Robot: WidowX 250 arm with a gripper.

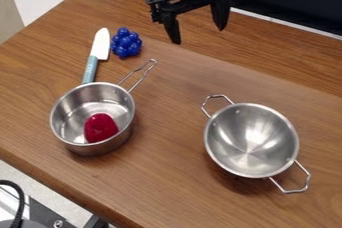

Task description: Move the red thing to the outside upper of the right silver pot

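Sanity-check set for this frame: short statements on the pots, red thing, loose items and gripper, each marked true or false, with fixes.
1. The red thing sits inside the left pot. True.
2. The right silver pot has a single long handle. False: it has two wire loop handles, on opposite sides.
3. The blue cluster lies in the right silver pot. False: the blue cluster rests on the table beside the knife.
4. The knife's handle end is nearer the left pot than its blade tip is. True.
5. The jaws are closed on the knife. False: the gripper hangs with its jaws apart and nothing between them.
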